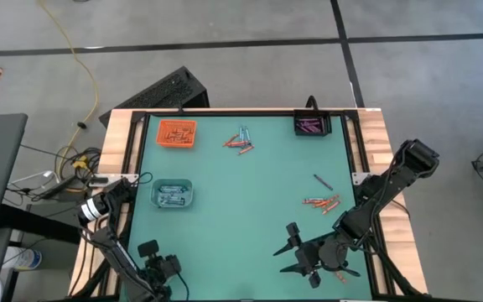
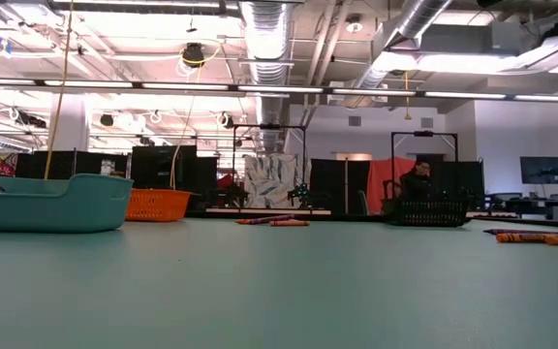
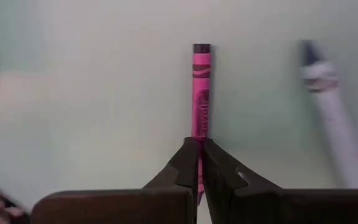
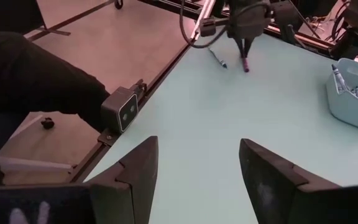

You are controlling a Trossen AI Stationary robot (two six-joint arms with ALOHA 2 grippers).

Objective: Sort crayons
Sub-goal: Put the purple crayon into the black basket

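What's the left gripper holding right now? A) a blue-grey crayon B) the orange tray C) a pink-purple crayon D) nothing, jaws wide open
C: in the left wrist view the left gripper is shut on a pink-purple crayon, while a blue-grey crayon lies loose beside it.

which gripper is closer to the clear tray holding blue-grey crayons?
Left. The left gripper, shut on a pink crayon, sits just in front of the clear tray; the right gripper, open, hovers across the table.

Thin short crayons lie scattered on the table: an orange-red and blue cluster (image 1: 240,141) at the far middle, an orange-red bunch (image 1: 321,202) with one grey stick (image 1: 322,181) at right, and a pink-purple crayon (image 3: 201,87) pinched at near left.
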